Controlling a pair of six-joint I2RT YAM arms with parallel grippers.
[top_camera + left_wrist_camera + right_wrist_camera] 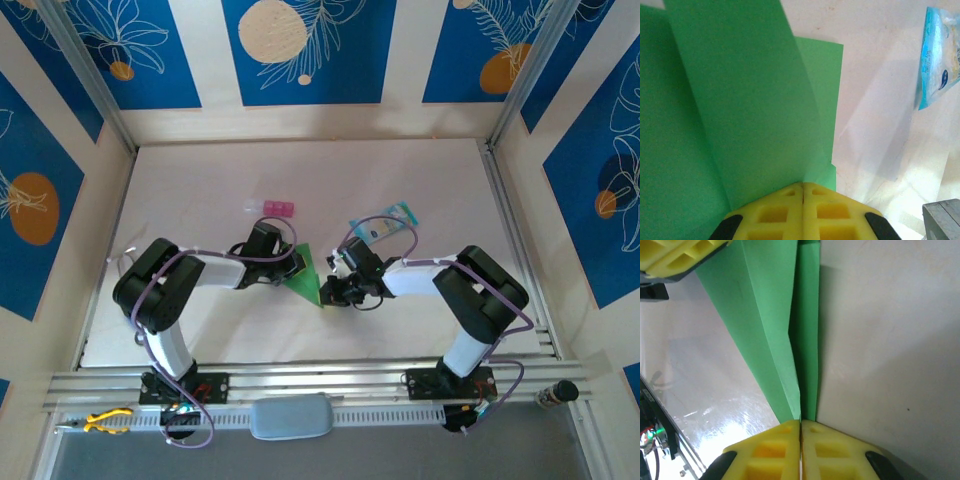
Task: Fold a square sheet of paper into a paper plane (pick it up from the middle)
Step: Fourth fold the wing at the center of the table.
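Paper (305,272), bright green and folded to a wedge, is held mid-table between the arms. The left gripper (802,185) is clenched on its wide far-left edge and the right gripper (800,422) on its narrow near tip. Farther off lie a pink block (277,208) and, to the right, a pale blue packet (385,225).

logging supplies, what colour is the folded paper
The paper is plain bright green, best in left wrist view.
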